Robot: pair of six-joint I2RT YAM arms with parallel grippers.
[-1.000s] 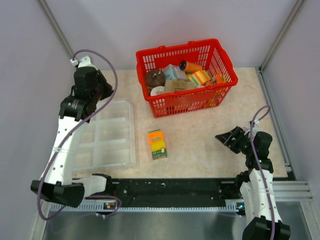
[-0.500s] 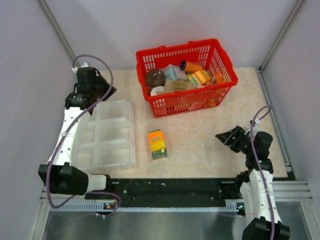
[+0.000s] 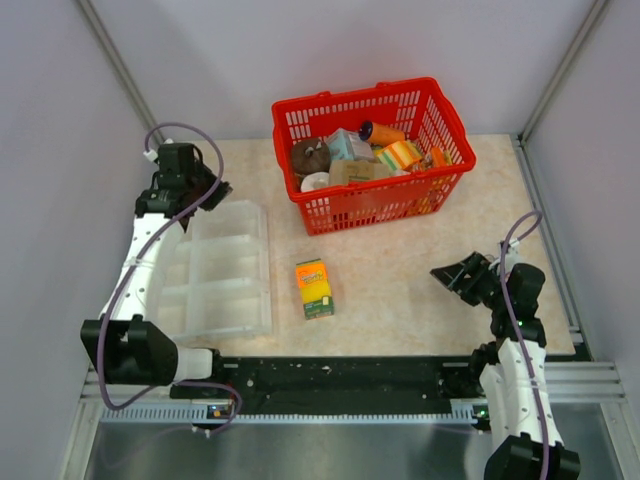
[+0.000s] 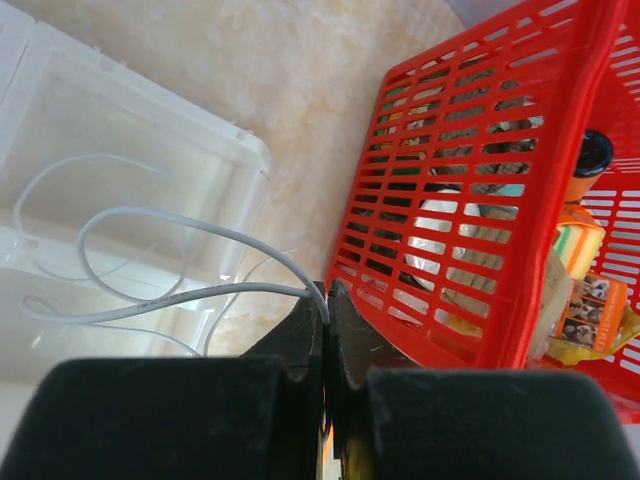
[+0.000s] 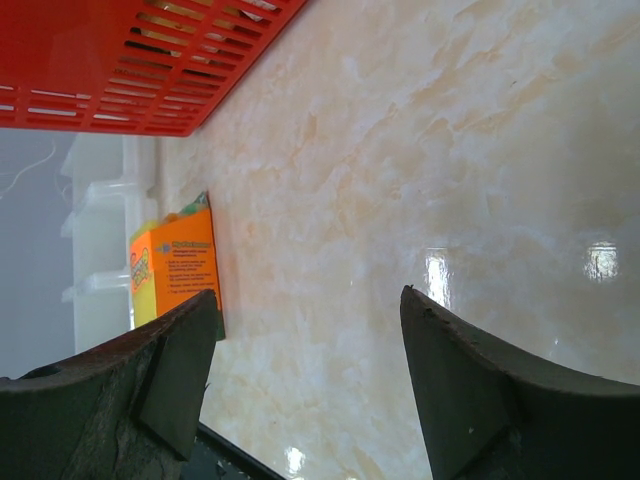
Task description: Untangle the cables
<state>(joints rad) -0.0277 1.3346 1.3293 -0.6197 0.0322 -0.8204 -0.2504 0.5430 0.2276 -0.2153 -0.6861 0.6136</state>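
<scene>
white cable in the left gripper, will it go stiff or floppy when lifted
Probably floppy: the white cable curls away from the left gripper in loose loops over the clear box. Likely very light, being so thin. It might slip, as the pinch is right at the gripper's end.

Left hand [image 4: 326,298] pinched closed; right hand [image 5: 305,298] spread open.

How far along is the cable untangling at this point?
Nothing looks finished. In hand: the left end effector is shut on a pale cable that loops over the clear tray. The right end effector hangs open above the table, holding nothing. Laying that cable out straight is left.
</scene>
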